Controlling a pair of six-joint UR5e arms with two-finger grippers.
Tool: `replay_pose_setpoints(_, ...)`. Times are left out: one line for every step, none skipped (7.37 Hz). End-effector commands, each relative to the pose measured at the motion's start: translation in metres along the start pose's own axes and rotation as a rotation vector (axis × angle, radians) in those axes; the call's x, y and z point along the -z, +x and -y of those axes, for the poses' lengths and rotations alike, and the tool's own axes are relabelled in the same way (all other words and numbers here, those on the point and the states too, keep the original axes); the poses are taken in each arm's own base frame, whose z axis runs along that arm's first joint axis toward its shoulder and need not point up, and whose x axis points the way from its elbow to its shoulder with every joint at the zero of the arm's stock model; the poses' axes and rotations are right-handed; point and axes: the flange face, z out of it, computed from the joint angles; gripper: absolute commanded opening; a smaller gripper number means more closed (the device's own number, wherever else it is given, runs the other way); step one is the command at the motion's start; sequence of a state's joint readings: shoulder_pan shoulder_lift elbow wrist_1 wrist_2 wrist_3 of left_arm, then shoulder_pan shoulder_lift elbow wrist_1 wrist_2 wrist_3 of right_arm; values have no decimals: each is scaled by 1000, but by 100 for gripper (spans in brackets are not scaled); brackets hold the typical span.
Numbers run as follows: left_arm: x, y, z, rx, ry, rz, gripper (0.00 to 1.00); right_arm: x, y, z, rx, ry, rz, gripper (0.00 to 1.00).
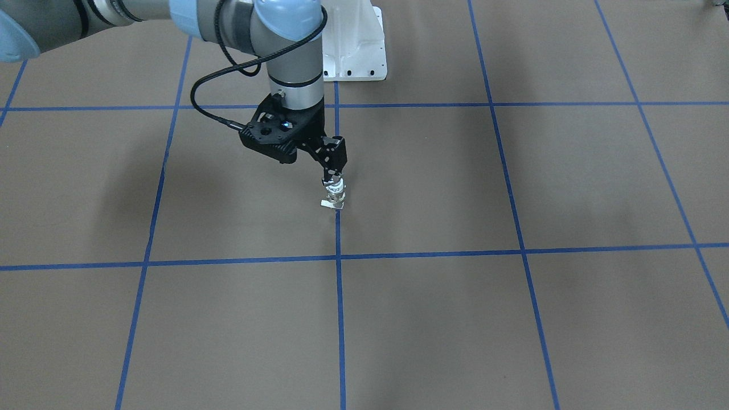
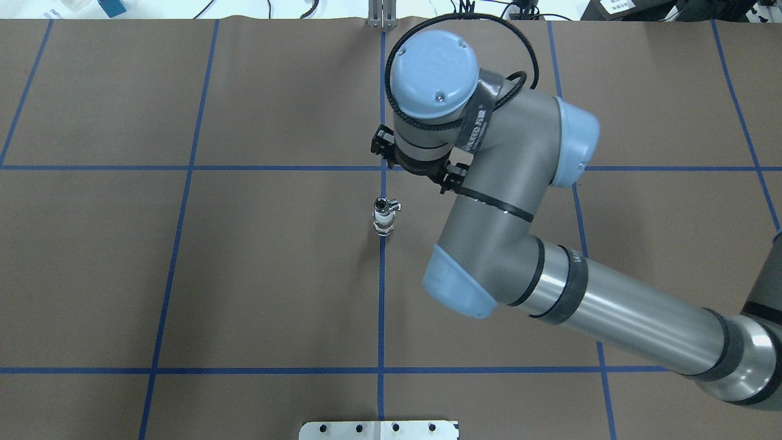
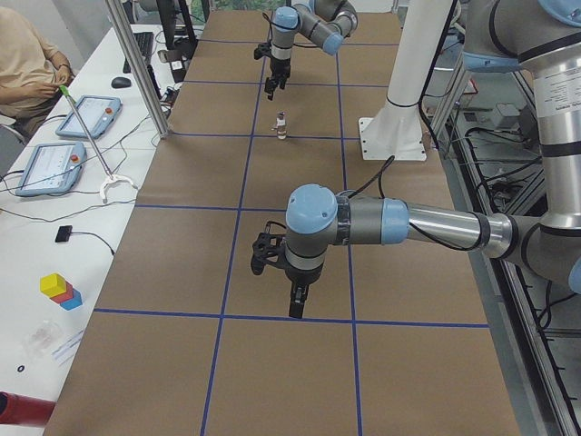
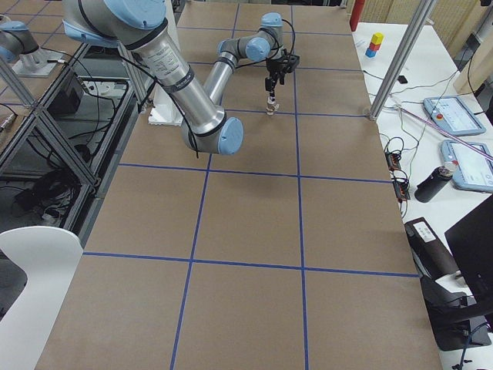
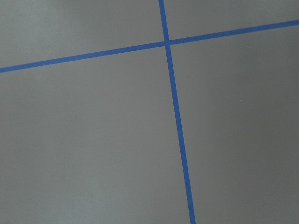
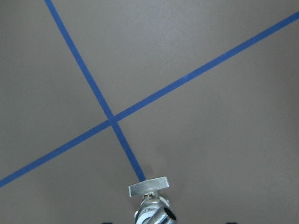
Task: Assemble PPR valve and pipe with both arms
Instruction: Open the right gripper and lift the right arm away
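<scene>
The PPR valve (image 1: pixel 335 187) stands upright on the brown table near a blue tape line, and its white ring (image 2: pixel 382 216) shows mid-stack. The chrome pipe (image 2: pixel 382 202) sits joined on its top. The flat pale handle tab (image 6: pixel 148 186) sticks out sideways. My right gripper (image 1: pixel 335 171) hangs just above the stack and holds nothing. In the right wrist view only the tips of its fingers show, far apart at the bottom edge, so it looks open. My left gripper (image 3: pixel 298 307) points down over bare table far from the stack, and I cannot tell whether it is open.
The white bolted pedestal base (image 1: pixel 354 48) stands behind the stack, on the robot's side. My right arm's elbow (image 2: pixel 482 269) hangs over the table right of the stack. Blue tape lines grid the surface. A person and tablets (image 3: pixel 86 116) are beside the table's far side.
</scene>
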State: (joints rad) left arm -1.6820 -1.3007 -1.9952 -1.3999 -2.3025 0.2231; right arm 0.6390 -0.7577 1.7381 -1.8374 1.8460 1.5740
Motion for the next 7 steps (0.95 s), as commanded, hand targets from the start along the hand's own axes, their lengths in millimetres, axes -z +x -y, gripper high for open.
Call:
replay_pose_setpoints(-1,1,-4,3,0,-2,100,34,95,97,131,-13,-25,100)
replay_pose_setpoints(-2,1,-1,44,-1,0,100,41,144,137,214,-5,-40,100)
replay_pose_setpoints(1,3,2,179,16,4,100,37,193,175,301,-13,-75,100)
replay_pose_setpoints(-2,2,0,170,48,11,100,28,247,206,390,-37,-115,100)
replay_pose_setpoints(-4,0,1,162,49,12,100,25,308,236,464,-71,-141,100)
replay_pose_setpoints(-5,0,1,164,48,7,100,26,365,257,493,-112,-142,100)
replay_pose_setpoints(-27,-19,-6,203,4,2,100,30,423,273,519,-137,-142,100)
